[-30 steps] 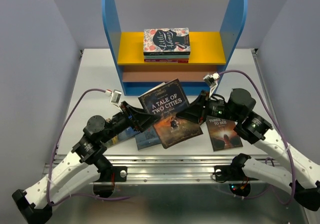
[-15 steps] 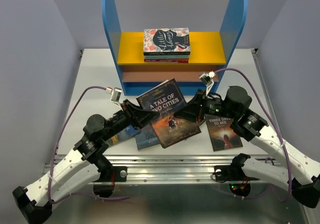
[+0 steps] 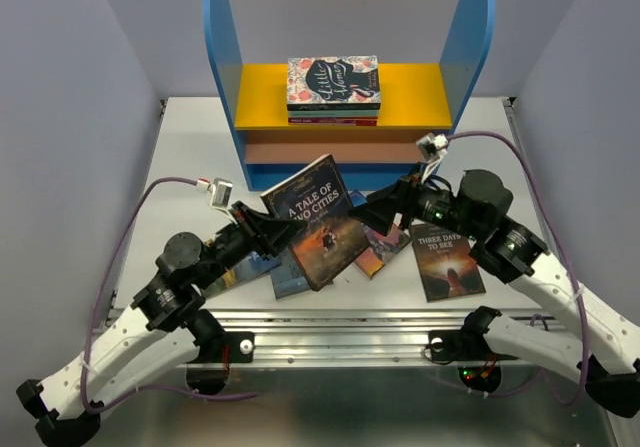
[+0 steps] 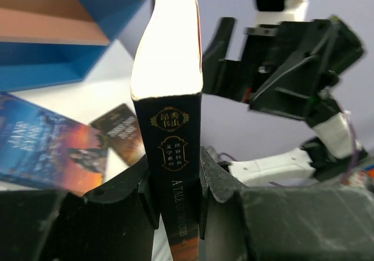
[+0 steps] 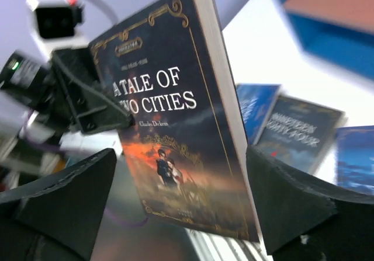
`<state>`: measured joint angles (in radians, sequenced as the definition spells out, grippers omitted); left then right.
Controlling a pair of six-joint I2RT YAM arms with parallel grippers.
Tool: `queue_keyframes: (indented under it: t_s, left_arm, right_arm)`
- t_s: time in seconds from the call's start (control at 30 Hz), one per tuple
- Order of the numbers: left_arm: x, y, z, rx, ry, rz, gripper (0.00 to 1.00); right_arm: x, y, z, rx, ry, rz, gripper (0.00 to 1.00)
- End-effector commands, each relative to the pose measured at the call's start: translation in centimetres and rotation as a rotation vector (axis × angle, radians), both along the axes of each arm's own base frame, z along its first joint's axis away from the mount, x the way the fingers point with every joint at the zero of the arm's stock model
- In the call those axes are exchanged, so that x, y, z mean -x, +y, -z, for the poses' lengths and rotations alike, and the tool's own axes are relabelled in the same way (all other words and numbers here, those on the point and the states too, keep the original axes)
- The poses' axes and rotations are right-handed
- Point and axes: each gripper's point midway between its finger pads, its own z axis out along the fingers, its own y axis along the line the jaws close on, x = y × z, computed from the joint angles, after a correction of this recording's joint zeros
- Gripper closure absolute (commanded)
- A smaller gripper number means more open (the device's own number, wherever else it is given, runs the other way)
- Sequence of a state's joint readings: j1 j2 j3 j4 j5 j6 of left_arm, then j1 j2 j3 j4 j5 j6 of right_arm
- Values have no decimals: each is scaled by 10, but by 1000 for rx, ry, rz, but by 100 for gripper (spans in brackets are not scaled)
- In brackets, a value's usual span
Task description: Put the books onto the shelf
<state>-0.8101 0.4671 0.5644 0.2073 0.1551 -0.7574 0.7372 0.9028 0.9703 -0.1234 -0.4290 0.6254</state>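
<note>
"A Tale of Two Cities" [image 3: 312,219] is lifted off the table and tilted, with my left gripper [image 3: 272,229] shut on its spine edge. The left wrist view shows the dark spine [image 4: 173,150] pinched between both fingers. To the book's right, my right gripper [image 3: 396,211] is open; in the right wrist view its fingers [image 5: 292,208] stand wide apart, clear of the cover [image 5: 175,121]. More books lie flat on the table: "Three Days to See" [image 3: 447,260], a blue one [image 3: 290,279] and one [image 3: 374,249] under the lifted book. The shelf [image 3: 440,95] stands behind them.
A floral "Little Women" stack [image 3: 333,87] lies on the shelf's yellow upper board. The tan lower board [image 3: 330,152] is bare. Grey walls close in on both sides. Another book [image 3: 250,264] lies partly under my left arm.
The book has passed from right gripper to left: the left shut on its spine edge, the right let go and opened. The book has swung left and stands steeper.
</note>
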Motion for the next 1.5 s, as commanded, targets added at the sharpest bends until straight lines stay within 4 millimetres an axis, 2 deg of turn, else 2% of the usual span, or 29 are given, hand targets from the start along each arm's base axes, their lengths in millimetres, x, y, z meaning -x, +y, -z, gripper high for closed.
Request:
queue_keyframes:
  t_s: [0.0, 0.03, 0.1, 0.13, 0.17, 0.2, 0.27, 0.3, 0.33, 0.37, 0.4, 0.5, 0.53, 0.57, 0.6, 0.7, 0.73, 0.77, 0.83, 0.87, 1.0, 1.23, 1.27, 1.47]
  left_arm:
    - [-6, 34, -81, 104, -157, -162, 100]
    - [-4, 37, -93, 104, -170, -166, 100]
    - [-10, 32, -95, 62, -176, -174, 100]
    - [-11, 36, -110, 71, -189, -197, 100]
    - [-20, 34, -111, 38, -195, -228, 100]
    - [-20, 40, -127, 48, -213, -249, 100]
    - [-31, 44, -140, 21, -223, -309, 100]
    - [-39, 55, -150, -5, -248, -391, 100]
    - [-35, 69, -179, 15, -286, -432, 100]
    - [-36, 74, -191, 6, -314, -463, 100]
    - [-37, 84, -217, 2, -359, -513, 100]
    - [-47, 85, -246, -33, -410, -566, 100]
    - [-43, 92, -265, -35, -456, -591, 100]
    - [-52, 87, -268, -56, -456, -604, 100]
    - [-50, 95, -283, -40, -467, -637, 100]
    - [-64, 108, -302, -68, -468, -754, 100]
    - [-69, 112, -306, -81, -465, -796, 100]
    - [-84, 116, -303, -136, -449, -874, 100]
    - [-89, 127, -317, -139, -483, -963, 100]
    - [-98, 127, -315, -206, -505, -1010, 100]
    - [-103, 117, -331, -244, -633, -1039, 100]
    - [-134, 116, -332, -367, -665, -1176, 100]
    - [-142, 108, -327, -385, -659, -1169, 100]
    - [-181, 112, -311, -430, -634, -1205, 100]
  right_arm:
    - [-31, -42, -27, -2, -73, 314, 0]
    - [-32, -48, -28, 0, -71, 347, 0]
    - [-36, -62, -26, 15, -67, 417, 0]
    - [-37, -73, -33, 5, -81, 471, 0]
    - [-36, -79, -31, 18, -86, 487, 0]
    - [-36, -85, -32, 20, -92, 510, 0]
    - [-34, -101, -35, 21, -104, 570, 0]
    - [-33, -106, -37, 21, -110, 587, 0]
    - [-33, -110, -36, 26, -110, 599, 0]
    - [-32, -116, -37, 23, -112, 621, 0]
    - [-32, -119, -35, 38, -112, 634, 0]
    - [-32, -122, -31, 53, -110, 642, 0]
    - [-32, -121, -30, 55, -108, 639, 0]
    - [-32, -120, -30, 51, -103, 636, 0]
    - [-32, -120, -30, 52, -102, 633, 0]
    - [-33, -121, -34, 53, -112, 645, 0]
    - [-34, -123, -35, 54, -117, 656, 0]
    - [-34, -124, -37, 54, -123, 659, 0]
    - [-34, -126, -40, 51, -133, 661, 0]
    - [-33, -126, -42, 52, -139, 658, 0]
    - [-32, -127, -43, 57, -152, 656, 0]
    - [-33, -131, -43, 60, -159, 673, 0]
    - [-33, -131, -43, 59, -158, 674, 0]
    - [-34, -131, -41, 61, -149, 679, 0]
